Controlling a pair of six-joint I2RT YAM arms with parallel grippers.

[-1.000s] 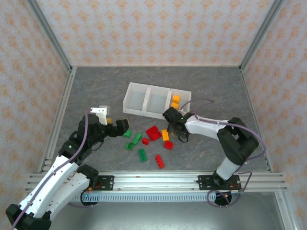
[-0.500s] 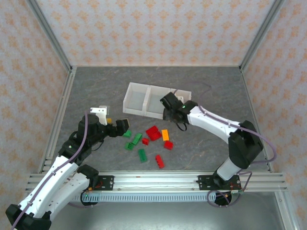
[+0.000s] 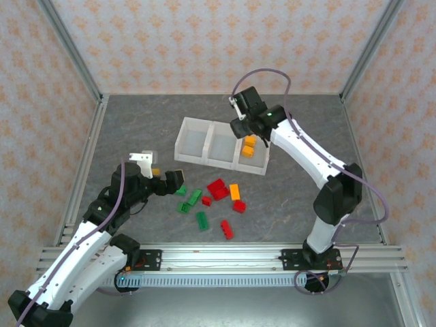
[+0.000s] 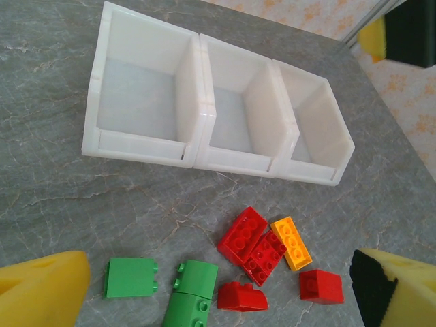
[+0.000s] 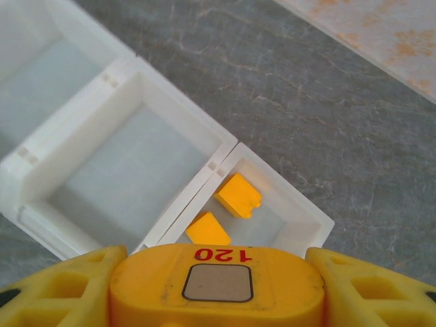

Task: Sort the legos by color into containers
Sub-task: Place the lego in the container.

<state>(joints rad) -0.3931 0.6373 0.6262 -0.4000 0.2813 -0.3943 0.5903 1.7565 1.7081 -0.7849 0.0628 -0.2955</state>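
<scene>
The left hand (image 3: 168,178) is hovering spread wide near loose legos (image 3: 218,189) on the desk (image 3: 136,122). The right hand (image 3: 242,125), grip impossible to tell, is hanging above the containers (image 3: 191,140), two orange legos (image 5: 236,195) sitting in the rightmost.

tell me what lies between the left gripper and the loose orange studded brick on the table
In the top view, a green studded brick by the left gripper, then a large red studded brick right beside the orange brick.

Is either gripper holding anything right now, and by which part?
Left gripper: open, holding nothing. Right gripper, near the right-end bin: cannot tell whether it holds anything.
</scene>
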